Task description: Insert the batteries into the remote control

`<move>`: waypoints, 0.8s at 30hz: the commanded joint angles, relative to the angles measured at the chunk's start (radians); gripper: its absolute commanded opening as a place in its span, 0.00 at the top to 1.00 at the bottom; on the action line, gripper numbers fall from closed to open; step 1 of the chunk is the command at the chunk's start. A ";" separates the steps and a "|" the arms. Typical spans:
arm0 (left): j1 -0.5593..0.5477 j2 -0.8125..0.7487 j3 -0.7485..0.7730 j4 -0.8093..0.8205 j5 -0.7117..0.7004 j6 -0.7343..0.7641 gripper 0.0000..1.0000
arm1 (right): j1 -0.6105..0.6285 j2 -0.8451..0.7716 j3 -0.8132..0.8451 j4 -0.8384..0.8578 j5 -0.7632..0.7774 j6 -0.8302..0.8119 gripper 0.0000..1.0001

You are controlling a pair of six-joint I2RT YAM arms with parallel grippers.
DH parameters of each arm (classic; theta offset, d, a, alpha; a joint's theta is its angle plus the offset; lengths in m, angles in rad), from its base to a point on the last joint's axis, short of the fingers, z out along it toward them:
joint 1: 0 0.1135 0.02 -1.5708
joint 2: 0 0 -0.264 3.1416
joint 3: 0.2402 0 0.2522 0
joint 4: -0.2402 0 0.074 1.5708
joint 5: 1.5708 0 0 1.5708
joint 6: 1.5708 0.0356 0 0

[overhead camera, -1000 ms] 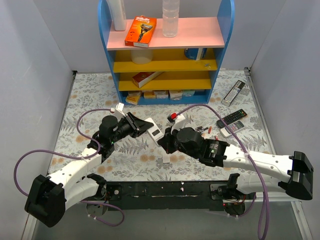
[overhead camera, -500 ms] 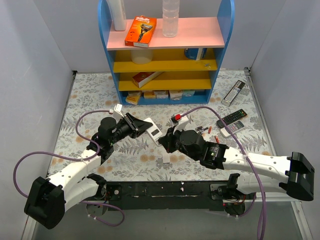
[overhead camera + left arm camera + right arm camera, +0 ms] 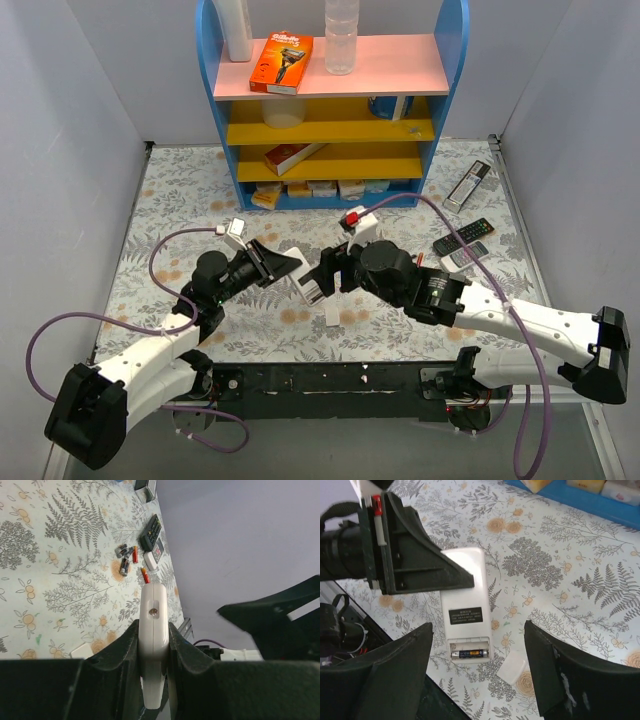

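Floral-print cloth covers the table [image 3: 180,180], and the work zone lies just ahead of the two arm bases. Nearest the bases, one small white battery cover [image 3: 332,318] lies flat on the cloth. Just beyond it, the left gripper [image 3: 285,266] is clamped on the front and back faces of the remote [image 3: 465,605] and holds it off the table, back face up. The compartment at the remote's near end is uncovered, with one battery [image 3: 469,653] seated in it. Space for another appears to sit beside that cell. The right gripper [image 3: 327,270] hovers directly over the remote with its jaws spread wide and nothing between them. Farther right, the loose batteries [image 3: 123,560] lie in a small scatter on the cloth. At least four are visible; the cluster is too small for a firm count. Three other remotes lie beyond: one black [image 3: 463,237], one white [image 3: 465,257] touching it, and one silver [image 3: 467,186] well apart near the back. One blue shelf [image 3: 330,190] stands against the far wall. Risks from here:

- The remote is held only at one end, so downward pressure from a seating cell could pivot it or slide it out of the grip.
- The cells are slim and may roll or slip during pickup.
- The spread right jaws could strike the left fingers on descent.
- A reversed cell would not seat.
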 commanded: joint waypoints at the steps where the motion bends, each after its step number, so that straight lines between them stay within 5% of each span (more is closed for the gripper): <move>1: -0.003 -0.043 -0.024 0.037 0.011 0.103 1.00 | -0.047 -0.026 0.126 -0.213 0.051 0.000 0.12; 3: -0.003 -0.054 -0.025 0.024 0.011 0.134 1.00 | -0.081 -0.030 0.149 -0.320 0.042 -0.009 0.04; 10: -0.003 -0.084 -0.050 0.025 0.044 0.146 1.00 | -0.490 -0.026 0.128 -0.549 -0.174 0.015 0.04; 16: -0.003 -0.139 -0.067 -0.009 0.069 0.149 1.00 | -0.743 0.035 0.069 -0.580 -0.234 0.057 0.21; 24: -0.003 -0.235 -0.090 -0.076 0.063 0.175 1.00 | -0.868 0.195 0.026 -0.478 -0.263 0.216 0.45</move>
